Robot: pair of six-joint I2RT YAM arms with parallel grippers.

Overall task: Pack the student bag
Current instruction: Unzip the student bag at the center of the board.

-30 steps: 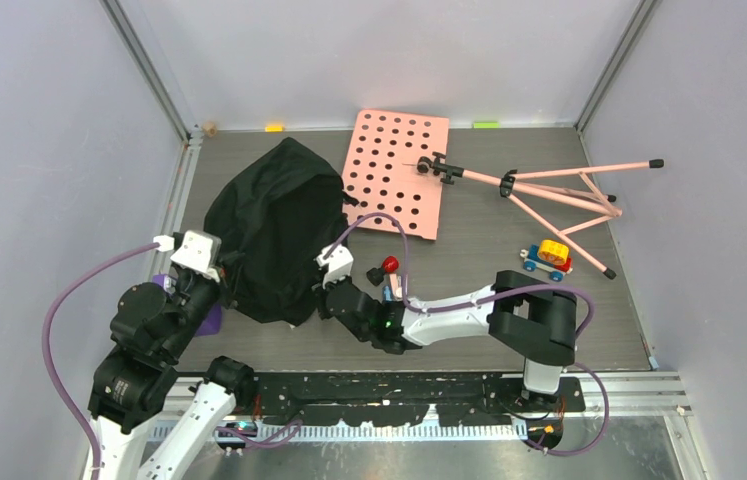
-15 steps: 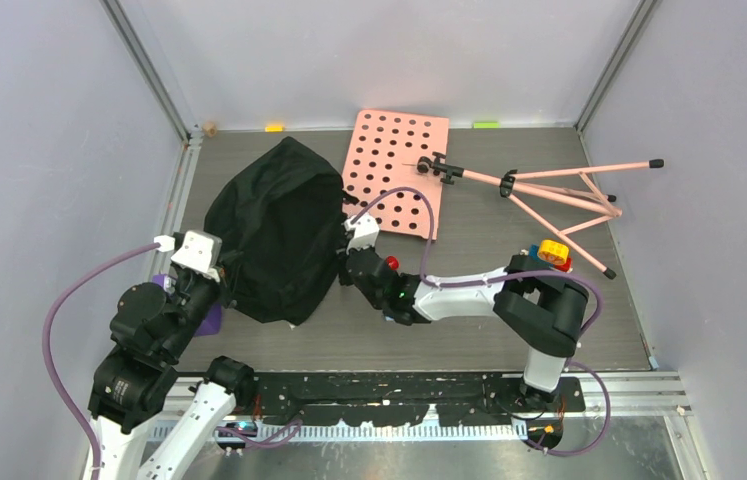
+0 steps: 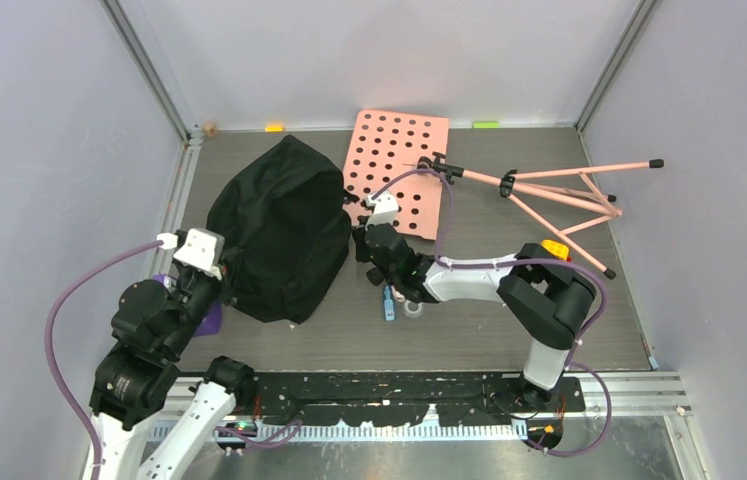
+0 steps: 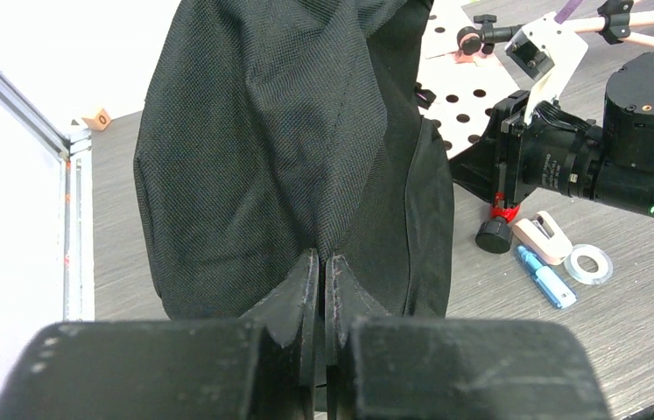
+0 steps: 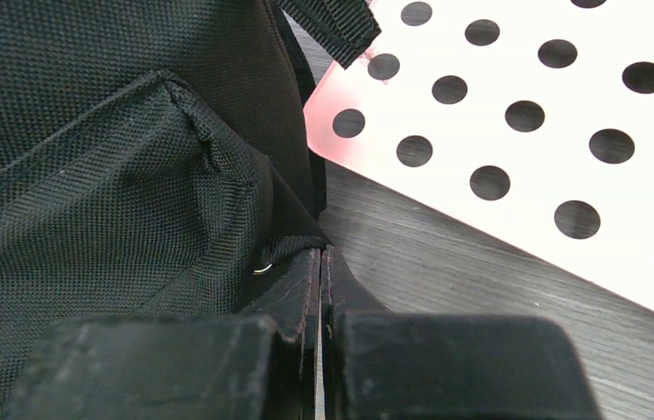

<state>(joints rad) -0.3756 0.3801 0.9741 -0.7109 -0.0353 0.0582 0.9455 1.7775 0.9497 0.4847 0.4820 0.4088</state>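
Note:
The student bag [image 3: 274,240] is a large black fabric backpack lying at the left of the table. It fills the middle of the left wrist view [image 4: 288,131] and the left of the right wrist view [image 5: 87,175]. My left gripper [image 3: 227,278] is shut, pinching the bag's near-left edge between its fingertips [image 4: 321,260]. My right gripper [image 3: 359,233] is at the bag's far-right edge, shut with its tips [image 5: 320,252] on a small webbing tab beside a metal ring. The bag's inside is hidden.
A pink perforated board [image 3: 399,170] lies behind the right gripper, with a pink folding stand [image 3: 549,190] to its right. A blue marker [image 3: 388,303], a tape ring [image 3: 413,308] and a pink stapler-like item [image 4: 544,238] lie by the right arm. A yellow toy [image 3: 554,246] sits further right.
My right gripper has slid along the bag's right edge from its near corner toward the far side, uncovering the marker and tape ring. The left arm has stayed put.

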